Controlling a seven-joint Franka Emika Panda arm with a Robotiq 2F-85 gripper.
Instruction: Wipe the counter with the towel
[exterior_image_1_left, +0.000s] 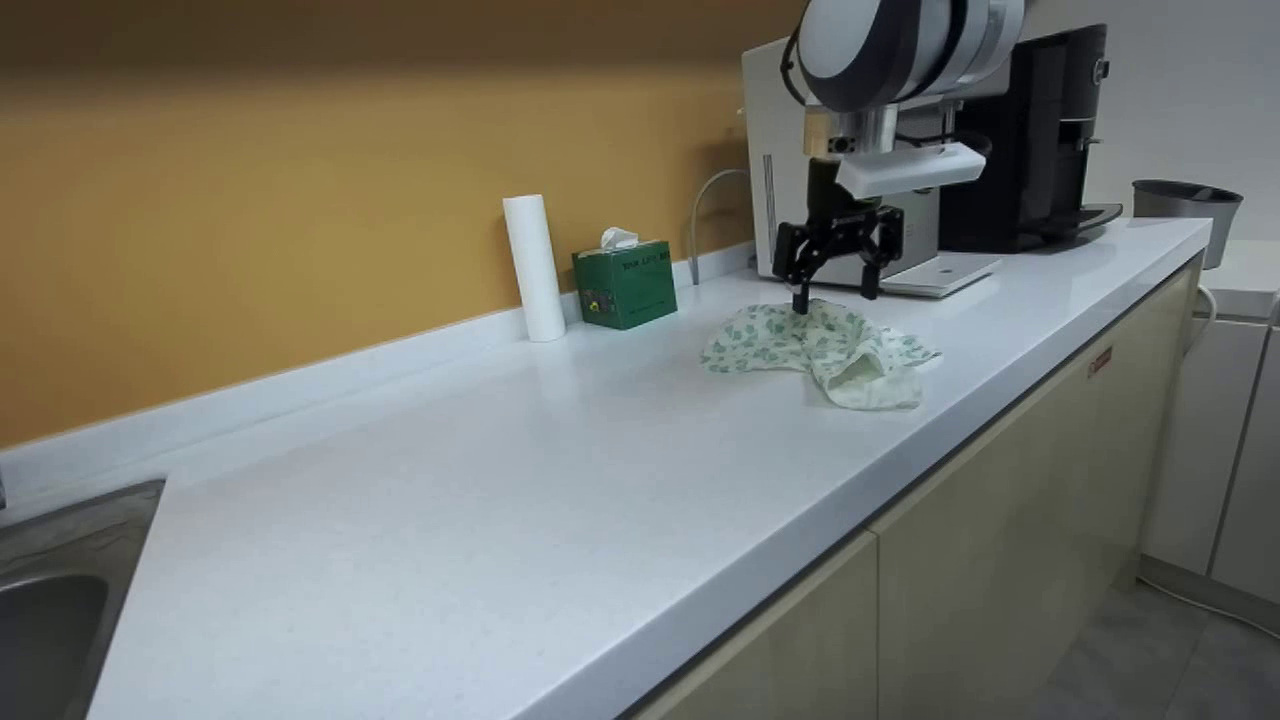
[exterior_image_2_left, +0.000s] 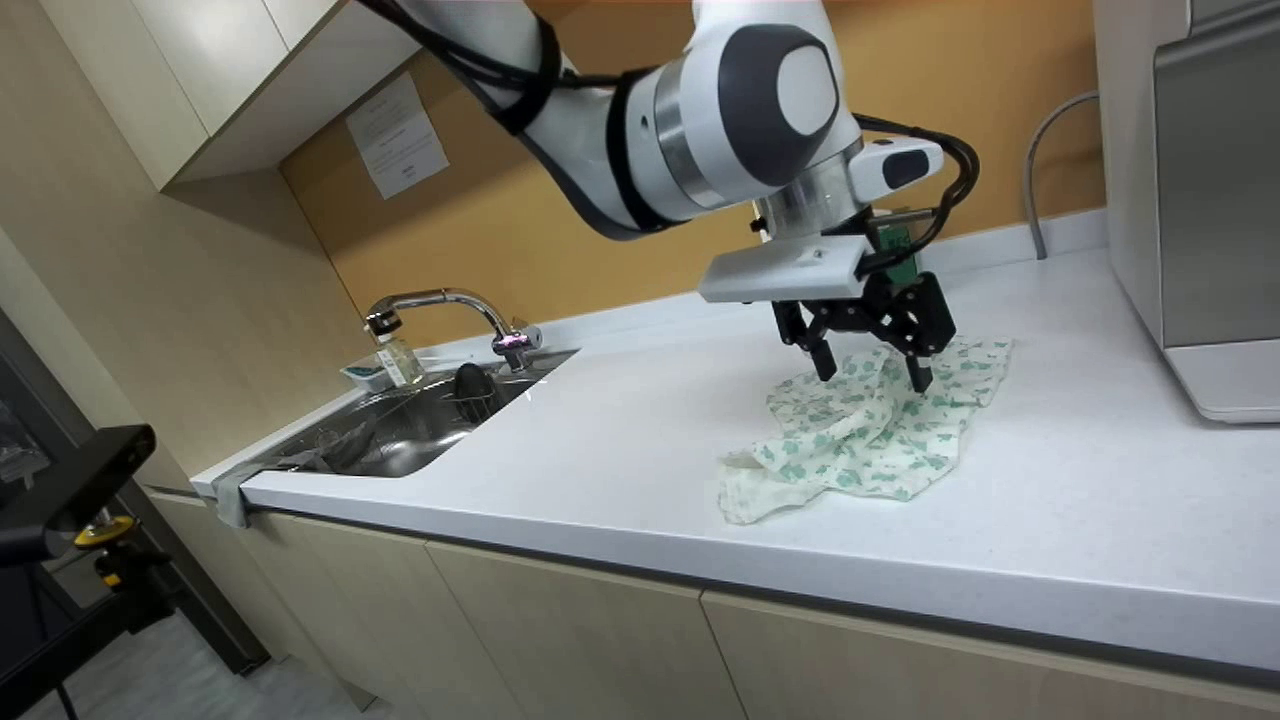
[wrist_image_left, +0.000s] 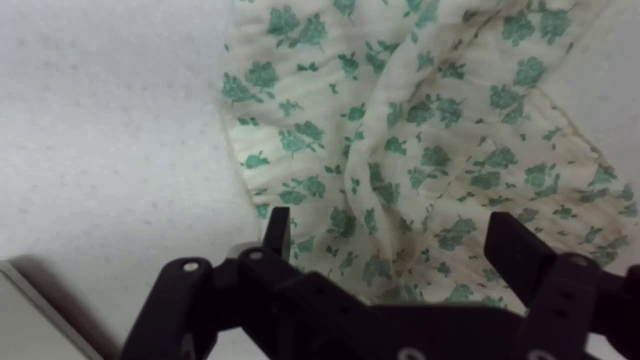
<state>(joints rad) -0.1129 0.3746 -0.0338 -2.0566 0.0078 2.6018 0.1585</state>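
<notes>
The towel is a thin white cloth with a green floral print (exterior_image_1_left: 850, 355), lying crumpled on the white counter (exterior_image_1_left: 480, 520). It also shows in an exterior view (exterior_image_2_left: 850, 455), with one corner spread toward the counter's front edge. In the wrist view the towel (wrist_image_left: 410, 130) has a raised fold running between the fingers. My gripper (exterior_image_1_left: 835, 297) is open and points down just above the towel. It also shows in an exterior view (exterior_image_2_left: 873, 378). In the wrist view the fingers (wrist_image_left: 390, 217) are wide apart with nothing gripped. Whether a fingertip touches the cloth cannot be told.
A white paper roll (exterior_image_1_left: 535, 270) and a green tissue box (exterior_image_1_left: 628, 288) stand by the wall. A silver appliance (exterior_image_2_left: 1225, 210) and a black machine (exterior_image_1_left: 1030, 140) stand beyond the towel. A sink (exterior_image_2_left: 415, 445) with a faucet (exterior_image_2_left: 450, 297) is at the counter's far end.
</notes>
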